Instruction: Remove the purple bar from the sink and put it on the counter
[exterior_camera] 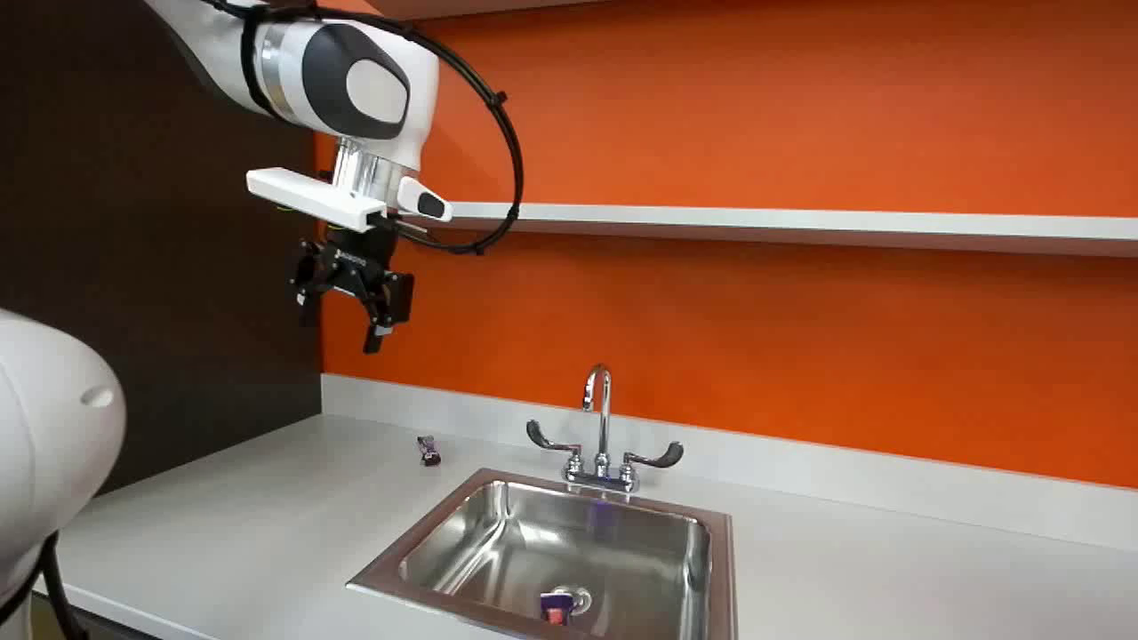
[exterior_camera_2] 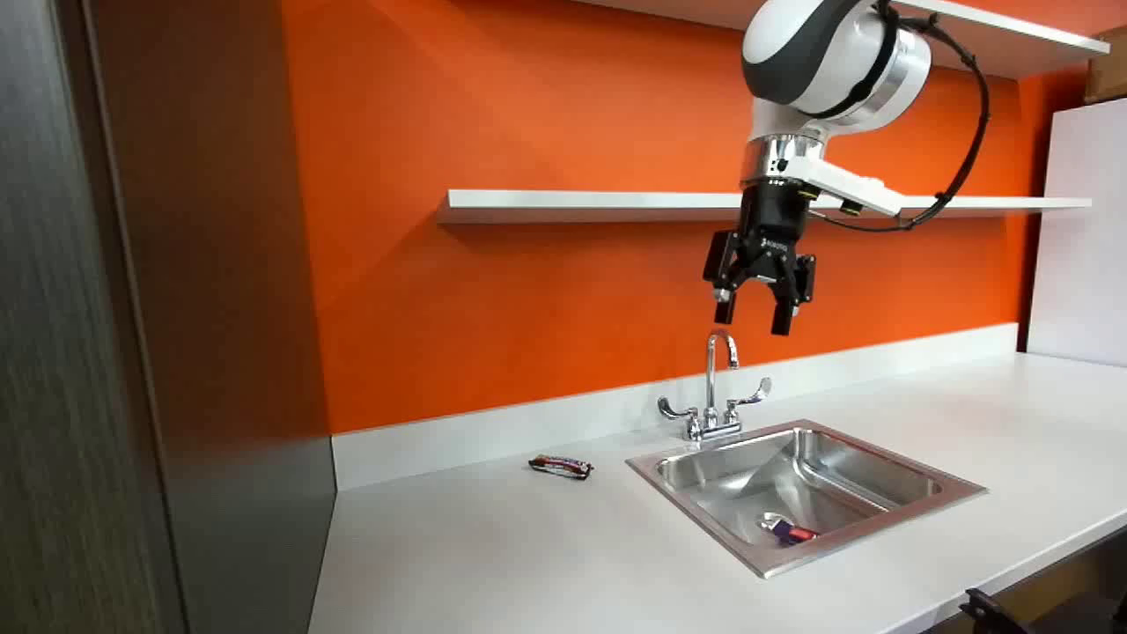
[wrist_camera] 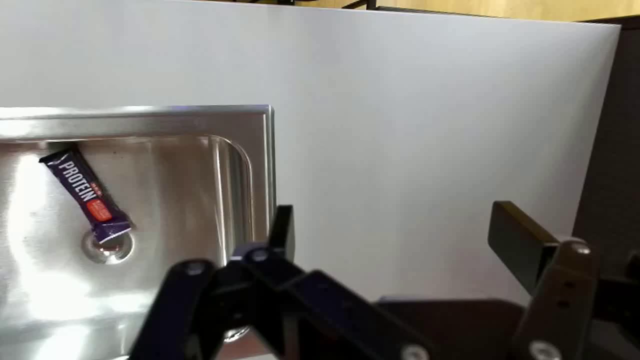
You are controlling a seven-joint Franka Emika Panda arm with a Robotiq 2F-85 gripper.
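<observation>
Wall (exterior_camera_2: 528, 308): orange, rose behind the sink (exterior_camera: 722, 569).
Counter (exterior_camera_2: 458, 537): light grey, flat, lay around the sink.
Shelf (exterior_camera: 800, 227): white, ran along the wall, higher than the sink.
Arm (exterior_camera: 373, 98): white and grey, extended well above the sink's height.
Sink: steel, rectangular, was set into the counter.
Faucet (exterior_camera: 603, 444): chrome, two-handled, stood at the sink's back edge.
Gripper (exterior_camera_2: 753, 319): black, hung high above the sink's level; its fingers (wrist_camera: 520, 247) were spread wide apart, released.
Purple bar (wrist_camera: 87, 195): lay slanted inside the sink, one end over the drain (wrist_camera: 112, 255), marked "PROTEIN".
Small packet (exterior_camera_2: 561, 467): dark with red, lay on the counter, apart from the sink.
Drain: round, in the sink's floor, partly hidden.
</observation>
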